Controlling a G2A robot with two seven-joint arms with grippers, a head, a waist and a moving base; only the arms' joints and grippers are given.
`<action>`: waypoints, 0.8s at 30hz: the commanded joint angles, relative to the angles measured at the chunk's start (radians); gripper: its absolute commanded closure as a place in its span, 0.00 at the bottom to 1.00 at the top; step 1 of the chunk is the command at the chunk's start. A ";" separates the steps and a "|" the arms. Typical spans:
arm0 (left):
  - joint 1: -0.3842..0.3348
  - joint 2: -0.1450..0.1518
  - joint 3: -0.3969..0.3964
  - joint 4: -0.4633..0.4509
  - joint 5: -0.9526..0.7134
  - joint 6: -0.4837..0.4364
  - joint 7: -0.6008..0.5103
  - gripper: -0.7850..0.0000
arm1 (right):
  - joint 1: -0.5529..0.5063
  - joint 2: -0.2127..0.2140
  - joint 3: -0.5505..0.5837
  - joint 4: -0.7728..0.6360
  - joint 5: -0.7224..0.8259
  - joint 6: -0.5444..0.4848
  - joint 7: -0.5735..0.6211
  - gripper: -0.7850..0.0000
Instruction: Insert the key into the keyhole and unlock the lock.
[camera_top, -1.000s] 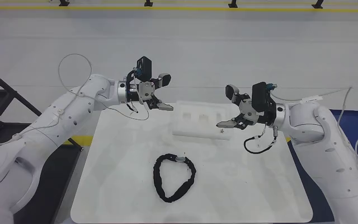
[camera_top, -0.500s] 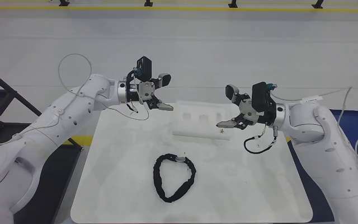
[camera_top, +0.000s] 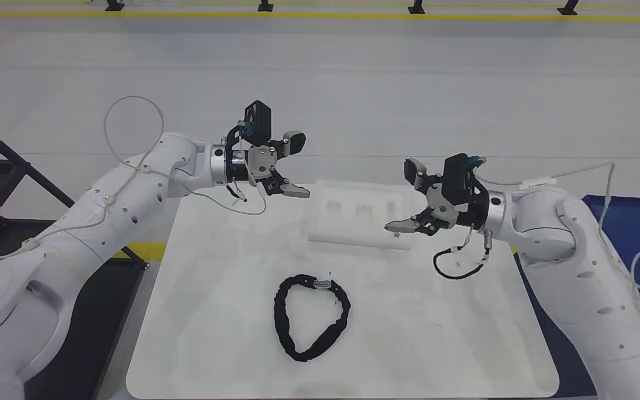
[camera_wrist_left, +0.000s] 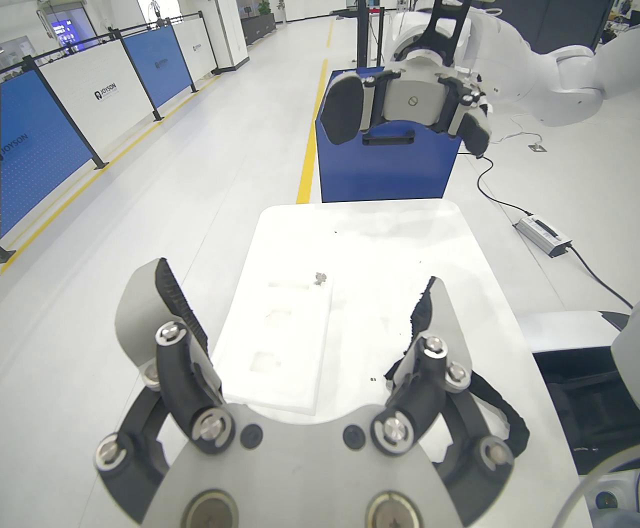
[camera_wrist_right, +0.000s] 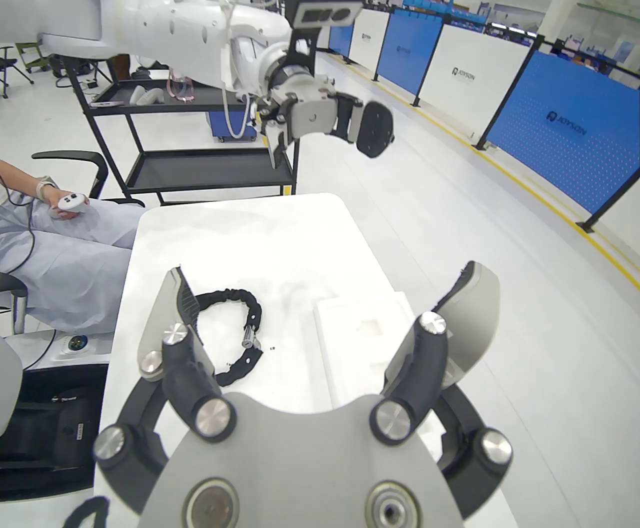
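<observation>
Both arms held level over the white table, grippers facing each other.
The left gripper and right gripper spread wide, empty; the black fabric-sleeved chain lock lies near-centre, the small metal key at the right end of the white foam block.

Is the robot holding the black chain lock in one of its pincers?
No, the chain lock lies on the table, away from the open left pincer and the open right pincer.
</observation>
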 joint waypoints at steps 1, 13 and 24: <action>0.000 0.000 0.000 0.000 0.000 0.000 0.000 0.00 | -0.008 0.000 -0.002 0.013 -0.022 0.029 0.005 0.00; 0.000 0.000 0.000 0.000 0.000 0.000 0.000 0.00 | -0.013 -0.026 -0.094 0.156 -0.124 0.423 0.128 0.00; 0.000 0.000 0.000 0.000 0.000 0.000 0.000 0.00 | 0.042 -0.078 -0.199 0.291 0.031 0.684 0.232 0.00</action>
